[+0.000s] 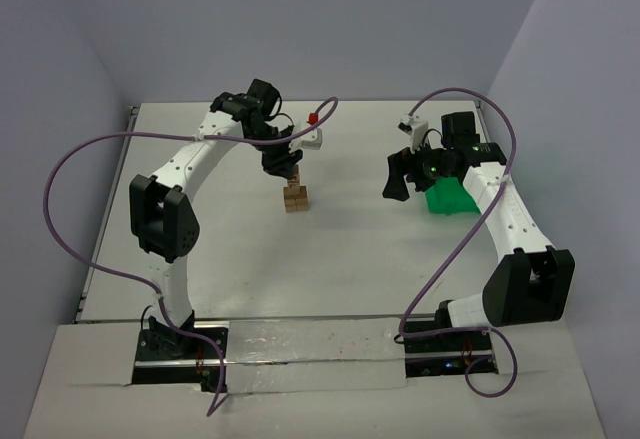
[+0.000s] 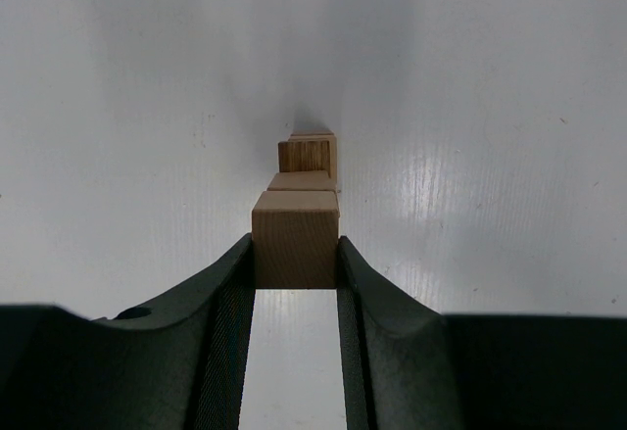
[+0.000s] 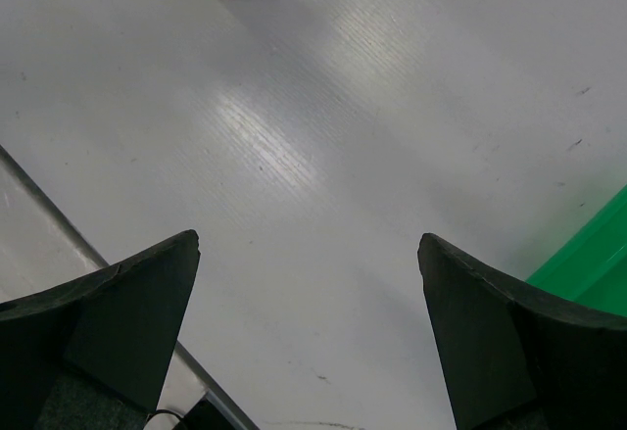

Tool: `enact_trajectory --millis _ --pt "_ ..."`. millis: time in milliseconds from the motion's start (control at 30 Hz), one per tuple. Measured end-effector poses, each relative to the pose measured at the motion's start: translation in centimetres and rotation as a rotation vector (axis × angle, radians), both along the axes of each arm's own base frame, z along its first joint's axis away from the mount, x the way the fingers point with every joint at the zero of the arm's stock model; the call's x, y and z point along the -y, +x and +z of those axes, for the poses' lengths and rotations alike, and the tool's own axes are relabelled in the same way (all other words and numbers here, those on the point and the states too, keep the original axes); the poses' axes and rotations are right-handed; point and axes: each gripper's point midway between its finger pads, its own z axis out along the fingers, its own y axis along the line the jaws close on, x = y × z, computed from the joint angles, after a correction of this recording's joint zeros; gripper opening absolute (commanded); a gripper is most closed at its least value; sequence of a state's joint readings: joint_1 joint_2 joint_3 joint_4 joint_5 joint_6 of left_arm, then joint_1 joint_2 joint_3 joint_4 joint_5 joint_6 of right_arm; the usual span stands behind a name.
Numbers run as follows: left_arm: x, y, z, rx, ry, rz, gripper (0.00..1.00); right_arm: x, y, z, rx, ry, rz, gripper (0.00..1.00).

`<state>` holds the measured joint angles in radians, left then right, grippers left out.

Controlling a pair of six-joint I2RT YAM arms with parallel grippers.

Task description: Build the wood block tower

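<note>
Left wrist cam counts at least four cubes: left fingers (image 2: 227,303) pinch one cube (image 2: 295,239) at the top of the wood block tower (image 1: 295,198), mid-worktop (image 1: 350,249). Right fingers (image 3: 127,303) gape wide, empty. No view shows the one green bin (image 1: 447,200) whole, beside them.

From overhead the wood block tower (image 1: 295,199) is too small to count, and its top is lost under the left gripper (image 1: 284,167). The left wrist camera is no kinder — the clamped cube (image 2: 296,237) covers most of the stack, and whether it rests on it I can't tell. In the right wrist view the green bin (image 3: 586,262) is cut off by the right edge, the tower by the top edge.
</note>
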<state>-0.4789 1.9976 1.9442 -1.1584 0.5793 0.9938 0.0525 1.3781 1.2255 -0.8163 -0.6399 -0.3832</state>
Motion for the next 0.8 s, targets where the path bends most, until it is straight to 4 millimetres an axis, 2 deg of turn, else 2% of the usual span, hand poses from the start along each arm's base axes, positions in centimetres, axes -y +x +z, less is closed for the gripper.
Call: enact_trajectory --millis 300,800 --pt "0.0 -0.02 -0.02 -0.004 0.0 0.005 0.37 0.0 0.01 -0.03 -0.001 0.0 0.0 1.0" --pt "-0.01 0.07 -0.58 -0.014 0.008 0.007 0.51 -0.02 0.19 0.07 0.0 0.0 0.0 1.0"
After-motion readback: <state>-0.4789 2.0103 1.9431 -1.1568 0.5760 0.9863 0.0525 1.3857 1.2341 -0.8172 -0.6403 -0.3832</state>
